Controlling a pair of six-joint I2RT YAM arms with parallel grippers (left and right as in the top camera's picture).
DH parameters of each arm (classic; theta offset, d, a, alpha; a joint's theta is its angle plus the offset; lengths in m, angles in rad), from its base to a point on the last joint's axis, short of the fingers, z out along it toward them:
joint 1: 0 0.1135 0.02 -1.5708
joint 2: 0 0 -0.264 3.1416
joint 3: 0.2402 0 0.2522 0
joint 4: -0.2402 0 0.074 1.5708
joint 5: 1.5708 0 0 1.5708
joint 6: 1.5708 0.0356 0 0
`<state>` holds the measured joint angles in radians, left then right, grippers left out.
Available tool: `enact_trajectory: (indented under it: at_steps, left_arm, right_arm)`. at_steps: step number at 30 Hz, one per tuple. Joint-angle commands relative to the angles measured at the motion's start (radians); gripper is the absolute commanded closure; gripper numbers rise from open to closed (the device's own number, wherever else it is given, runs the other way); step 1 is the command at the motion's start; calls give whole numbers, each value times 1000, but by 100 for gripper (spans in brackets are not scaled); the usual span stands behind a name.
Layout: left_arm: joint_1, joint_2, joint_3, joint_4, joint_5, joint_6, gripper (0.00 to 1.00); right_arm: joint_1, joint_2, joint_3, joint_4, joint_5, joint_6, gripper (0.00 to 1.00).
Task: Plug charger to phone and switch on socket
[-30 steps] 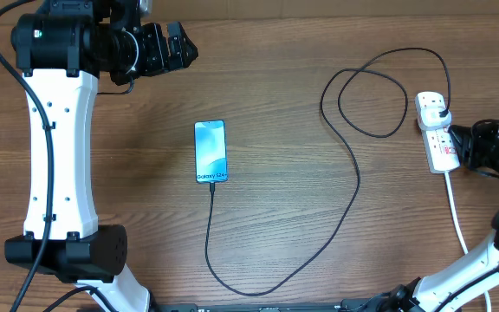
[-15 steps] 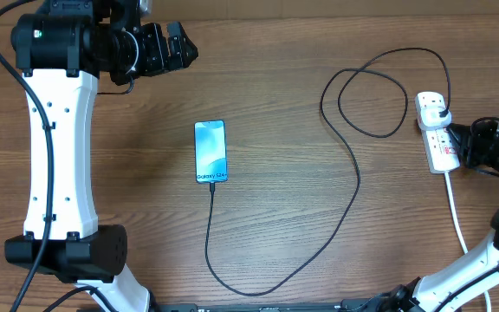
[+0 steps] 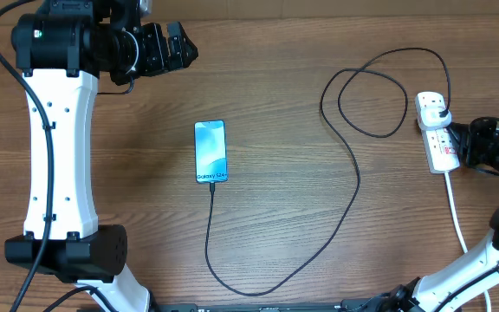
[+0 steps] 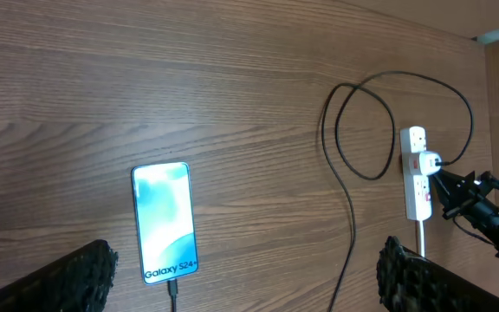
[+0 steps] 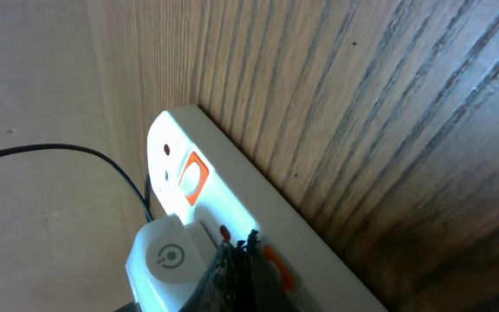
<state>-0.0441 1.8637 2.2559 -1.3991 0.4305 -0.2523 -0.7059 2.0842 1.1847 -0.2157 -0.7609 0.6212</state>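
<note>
A wood-grain counter fills the overhead view, with the left arm's tool raised at its far corner, fingers spread wide and nothing between them. The white socket lies at the right edge, and the right tool is just beside it, its dark tip close to the strip near a red rocker. That tool is closed. The phone lies mid-counter, screen lit, with the limp charger meeting its lower end. Plugging looks done — the switch remains. The strip is probably light and apt to slide, so any press should go straight down on the small rocker.
</note>
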Motion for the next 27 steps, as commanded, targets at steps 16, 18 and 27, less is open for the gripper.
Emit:
enact_trajectory:
  at_steps: [16, 18, 27]
  left_arm:
    - [4, -3, 10, 2, 7, 13, 0]
    - [4, -3, 10, 2, 7, 13, 0]
    - [4, -3, 10, 2, 7, 13, 0]
  right_arm:
    - [37, 20, -48, -101, 45, -23, 96]
    - [37, 20, -48, -92, 68, -23, 96]
    - [-81, -40, -38, -57, 98, -18, 96]
